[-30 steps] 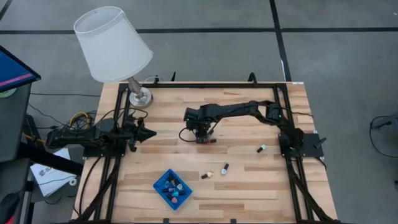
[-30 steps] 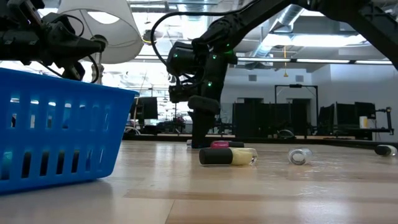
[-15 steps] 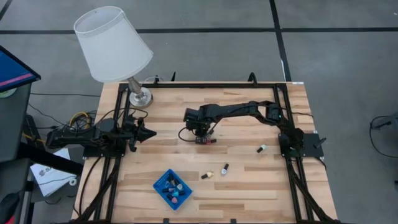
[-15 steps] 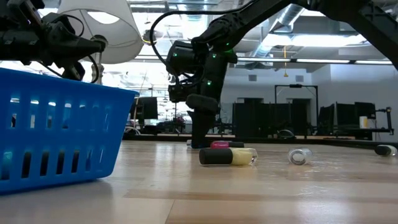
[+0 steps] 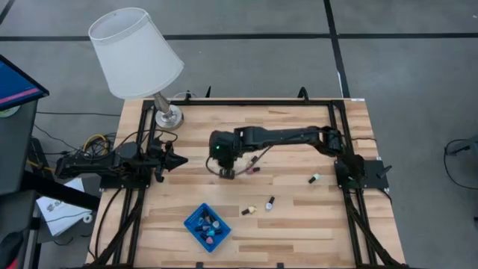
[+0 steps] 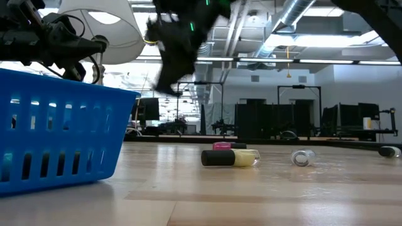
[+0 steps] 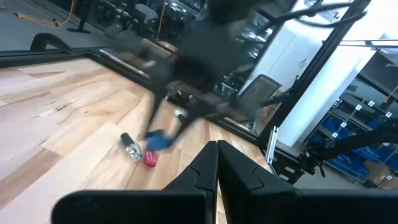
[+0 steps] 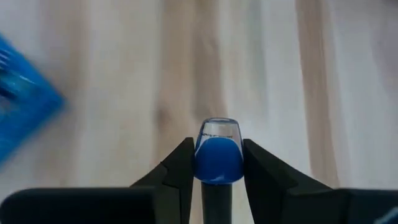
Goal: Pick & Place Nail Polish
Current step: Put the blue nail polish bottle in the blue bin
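My surroundings: grey floor (image 5: 246, 67) with dark seams, white-shaded lamp (image 5: 137, 54) at table corner, ceiling ducts (image 6: 295, 16), black racks (image 6: 342, 119).

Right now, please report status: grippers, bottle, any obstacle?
Right gripper shut on small blue nail polish bottle, lifted above the table. Left gripper shut, idle at left edge. Square blue plastic basket ahead, path clear.

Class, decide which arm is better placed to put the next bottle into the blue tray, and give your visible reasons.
The right. Its gripper is already shut on a blue nail polish bottle, lifted over the table with the blue tray nearby. The left gripper waits at the table's left edge, jaws shut and empty.
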`<control>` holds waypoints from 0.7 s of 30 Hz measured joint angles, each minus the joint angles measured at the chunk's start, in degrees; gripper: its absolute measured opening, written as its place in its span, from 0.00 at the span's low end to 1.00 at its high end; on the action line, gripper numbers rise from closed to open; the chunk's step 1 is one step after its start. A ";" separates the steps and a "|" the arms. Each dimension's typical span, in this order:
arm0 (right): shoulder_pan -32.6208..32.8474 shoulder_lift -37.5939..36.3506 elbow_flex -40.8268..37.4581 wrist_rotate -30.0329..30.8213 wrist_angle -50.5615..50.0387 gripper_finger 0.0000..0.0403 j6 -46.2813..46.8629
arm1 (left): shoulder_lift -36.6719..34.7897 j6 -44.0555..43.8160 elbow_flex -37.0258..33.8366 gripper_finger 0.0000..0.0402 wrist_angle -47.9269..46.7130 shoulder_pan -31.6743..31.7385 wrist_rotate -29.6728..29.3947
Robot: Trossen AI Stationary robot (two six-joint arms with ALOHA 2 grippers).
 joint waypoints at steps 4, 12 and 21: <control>5.02 -0.04 3.59 0.00 2.81 0.24 0.11 | 0.00 -0.01 0.00 0.00 0.00 0.01 0.00; 13.07 0.03 4.51 0.08 13.86 0.24 5.51 | 0.00 0.00 0.00 0.00 0.00 0.02 0.00; 17.38 0.04 1.88 1.96 25.07 0.24 6.02 | 0.00 -0.01 0.00 0.00 0.00 0.00 0.00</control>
